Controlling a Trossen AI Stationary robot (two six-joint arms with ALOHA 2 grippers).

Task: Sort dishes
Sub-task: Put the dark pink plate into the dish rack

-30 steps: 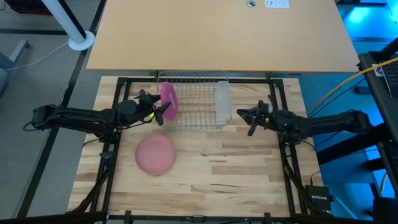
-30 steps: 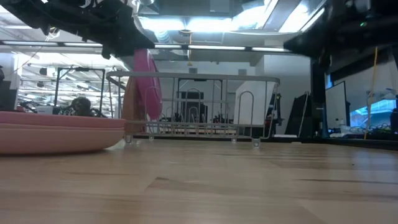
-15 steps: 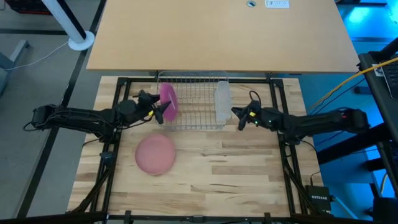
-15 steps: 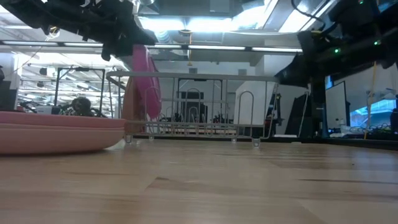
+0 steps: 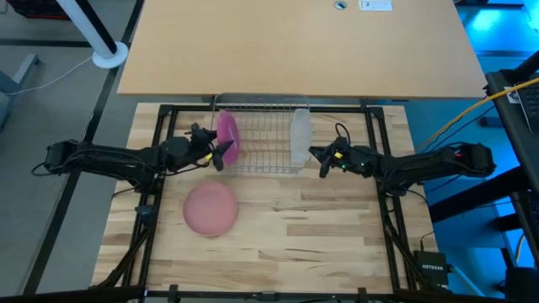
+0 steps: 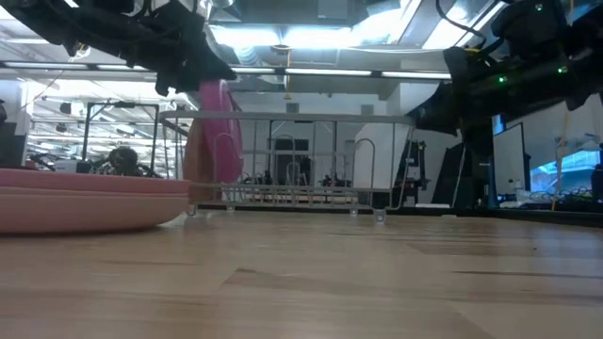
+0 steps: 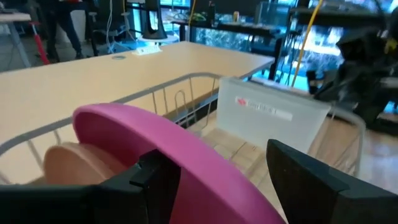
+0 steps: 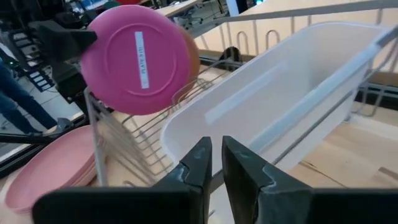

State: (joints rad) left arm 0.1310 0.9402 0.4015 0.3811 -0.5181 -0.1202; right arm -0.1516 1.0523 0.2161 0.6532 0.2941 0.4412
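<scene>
Magenta round plastic plate (image 5: 227, 135) stood upright in wire rack (image 5: 265, 143), between the spread left gripper (image 5: 210, 147) fingers; right gripper (image 5: 318, 160) fingers together.

We reached both dark arms in over the table from opposite sides, each stretched out low and nearly level. Our left gripper (image 5: 216, 149) stood with its fingers (image 7: 311, 177) spread wide apart, one on each side of a gap, pointing toward the middle. Our right gripper (image 5: 317, 158) pointed back toward the left one, its fingers (image 8: 202, 165) pressed close together with only a thin slit between them.
</scene>
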